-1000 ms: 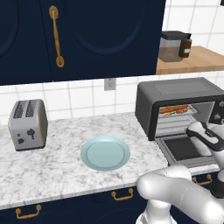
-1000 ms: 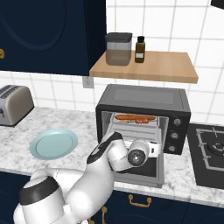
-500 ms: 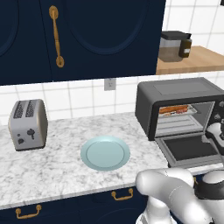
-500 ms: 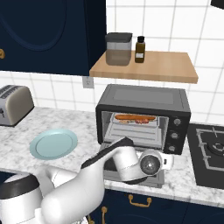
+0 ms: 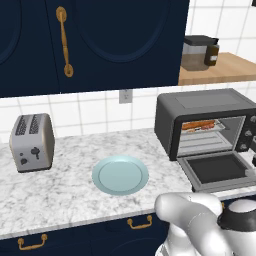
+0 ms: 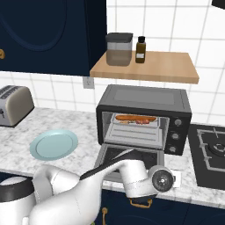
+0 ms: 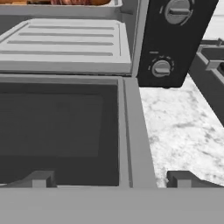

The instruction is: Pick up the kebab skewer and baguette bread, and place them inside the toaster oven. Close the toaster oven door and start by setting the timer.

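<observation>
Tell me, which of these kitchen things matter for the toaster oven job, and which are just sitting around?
Job: toaster oven; toaster oven door, still open; kebab skewer and baguette bread on the rack.

Lying about: silver toaster, blue plate, jar, bottle, stove.

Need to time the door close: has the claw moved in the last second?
Yes. It moved back and to the right from in front of the toaster oven cavity to above the front right corner of the open toaster oven door, its jaws open.

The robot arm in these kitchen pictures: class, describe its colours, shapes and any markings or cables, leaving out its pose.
The arm is made of smooth, glossy white rounded shells, with dark grey to black bands at the joints. One joint ends in a round silver-grey cap with a dark centre. The gripper has two small dark grey, blocky finger tips. No cables, logos or markings are visible.
</observation>
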Controlling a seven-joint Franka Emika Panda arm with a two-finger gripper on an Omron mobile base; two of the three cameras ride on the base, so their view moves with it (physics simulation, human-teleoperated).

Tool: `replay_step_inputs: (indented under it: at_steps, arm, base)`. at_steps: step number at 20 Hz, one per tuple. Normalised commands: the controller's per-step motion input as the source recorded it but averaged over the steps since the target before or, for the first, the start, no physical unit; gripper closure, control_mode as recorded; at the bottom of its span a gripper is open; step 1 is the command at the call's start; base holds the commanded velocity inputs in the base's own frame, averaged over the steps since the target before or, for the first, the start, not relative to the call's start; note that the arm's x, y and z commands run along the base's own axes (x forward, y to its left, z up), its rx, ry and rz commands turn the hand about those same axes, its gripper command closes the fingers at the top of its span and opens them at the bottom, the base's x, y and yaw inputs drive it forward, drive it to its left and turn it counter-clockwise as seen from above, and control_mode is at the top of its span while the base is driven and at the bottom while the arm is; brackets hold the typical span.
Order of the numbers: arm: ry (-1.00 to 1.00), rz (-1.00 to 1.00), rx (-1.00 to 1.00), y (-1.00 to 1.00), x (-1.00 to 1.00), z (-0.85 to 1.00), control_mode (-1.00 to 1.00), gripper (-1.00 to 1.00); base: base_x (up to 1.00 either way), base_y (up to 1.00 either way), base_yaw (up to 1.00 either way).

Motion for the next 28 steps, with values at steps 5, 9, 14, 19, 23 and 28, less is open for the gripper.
replay_step_inputs:
  at_steps: [5,9,14,19,23,28]
  arm:
    - [0.04,0.00,0.00,0.00,-0.43,-0.23,-1.00,-1.00]
    - [0.00,0.00,0.00,0.01,0.00,-0.22,-1.00,-1.00]
    - [0.00,0.00,0.00,0.05,0.00,-0.42,-1.00,-1.00]
    - [0.00,0.00,0.00,0.00,0.00,-0.32,-1.00,-1.00]
    - [-0.03,0.00,0.00,0.00,0.03,-0.09,-1.00,-1.00]
    - [-0.05,0.00,0.01,0.00,0.07,0.00,-1.00,-1.00]
  base:
    - [0.00,0.00,0.00]
    - [0.00,0.00,0.00]
    - [0.00,0.00,0.00]
    - [0.00,0.00,0.00]
    - [0.00,0.00,0.00]
    - [0.00,0.00,0.00]
